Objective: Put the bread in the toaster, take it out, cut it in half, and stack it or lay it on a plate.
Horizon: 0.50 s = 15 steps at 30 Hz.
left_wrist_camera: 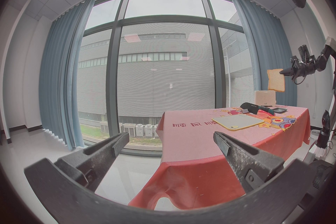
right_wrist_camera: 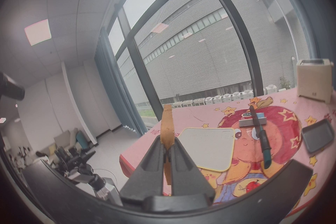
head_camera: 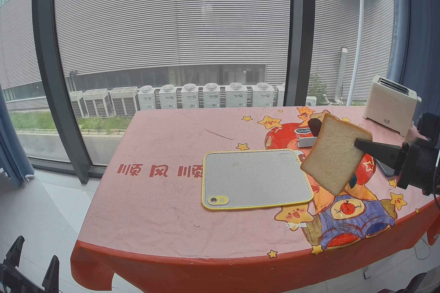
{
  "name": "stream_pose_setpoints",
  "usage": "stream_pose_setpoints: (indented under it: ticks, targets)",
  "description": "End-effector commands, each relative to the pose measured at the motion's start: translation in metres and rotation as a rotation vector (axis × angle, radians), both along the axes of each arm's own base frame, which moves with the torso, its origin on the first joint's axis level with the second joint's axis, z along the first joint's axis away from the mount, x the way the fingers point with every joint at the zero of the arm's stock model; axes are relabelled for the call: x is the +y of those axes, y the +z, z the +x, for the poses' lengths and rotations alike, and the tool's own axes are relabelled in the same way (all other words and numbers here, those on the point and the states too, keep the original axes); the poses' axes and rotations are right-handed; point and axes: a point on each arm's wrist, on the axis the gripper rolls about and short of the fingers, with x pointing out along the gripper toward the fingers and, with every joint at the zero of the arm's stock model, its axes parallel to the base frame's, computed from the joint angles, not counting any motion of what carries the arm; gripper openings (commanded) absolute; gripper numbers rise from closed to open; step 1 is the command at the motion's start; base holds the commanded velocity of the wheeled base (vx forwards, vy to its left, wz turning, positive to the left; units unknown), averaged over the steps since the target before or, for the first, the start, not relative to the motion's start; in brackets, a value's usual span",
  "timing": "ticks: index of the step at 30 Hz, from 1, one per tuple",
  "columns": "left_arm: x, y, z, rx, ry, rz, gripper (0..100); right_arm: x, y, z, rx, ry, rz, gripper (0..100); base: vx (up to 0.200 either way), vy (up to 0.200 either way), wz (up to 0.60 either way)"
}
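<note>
Hanging above the table, the right gripper pinches the bread; left gripper gapes wide, empty.

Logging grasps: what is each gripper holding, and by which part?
The right gripper pinches the bread slice by one side edge; the left gripper is open, holding nothing.

So the table has a pinkish-red cartoon cloth with stars draped over it. A grey cutting board with a yellow rim lies flat around the middle. Just to its right there's a knife with a teal handle. The white toaster stands at the far right corner, and a small dark tray lies nearer than it, right of the knife
</note>
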Motion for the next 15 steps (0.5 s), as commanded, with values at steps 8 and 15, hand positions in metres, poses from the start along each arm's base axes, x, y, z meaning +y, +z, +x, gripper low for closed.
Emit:
stream_pose_setpoints:
  ticks: [8, 15]
  targets:
    - [0.0, -0.005, 0.001, 0.009, 0.0, 0.0, 100, 0.023, -0.012, 0.015, 0.194, 0.041, 0.101, 0, 0.0, 0.0, 0.0]
    - [0.0, -0.005, 0.001, 0.009, 0.0, 0.0, 100, 0.036, -0.012, 0.023, 0.323, 0.049, 0.202, 0, 0.0, 0.0, 0.0]
